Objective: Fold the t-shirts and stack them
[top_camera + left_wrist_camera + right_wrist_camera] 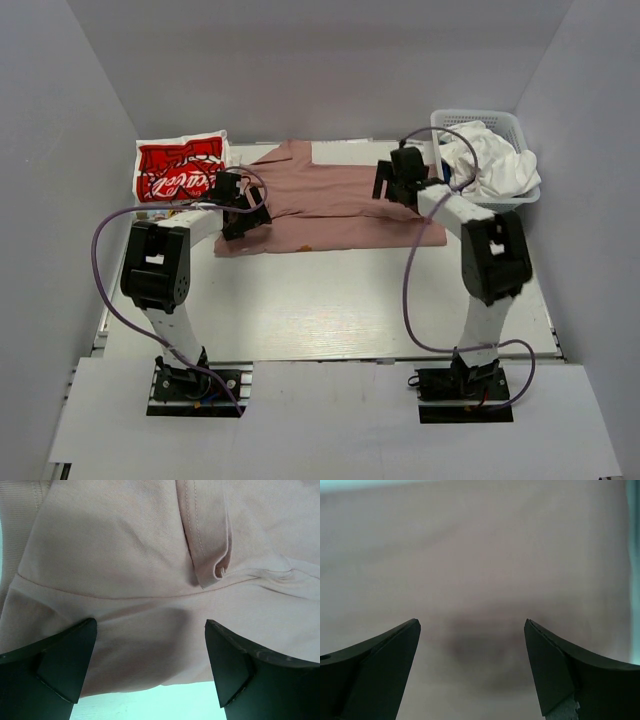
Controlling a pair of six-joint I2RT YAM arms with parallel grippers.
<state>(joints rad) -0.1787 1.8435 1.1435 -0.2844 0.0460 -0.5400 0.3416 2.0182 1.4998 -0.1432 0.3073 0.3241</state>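
Left gripper [243, 212] and right gripper [390, 182]: both spread wide, empty, low over the dusty pink t-shirt [330, 200] lying flat mid-table. Risk of pinching one layer only or bunching the sleeve fold if closed unevenly. Farther out, folded red t-shirt [178, 172], far left, white script seemingly "Coca-Cola"; white t-shirt [495, 160] in basket [478, 117].
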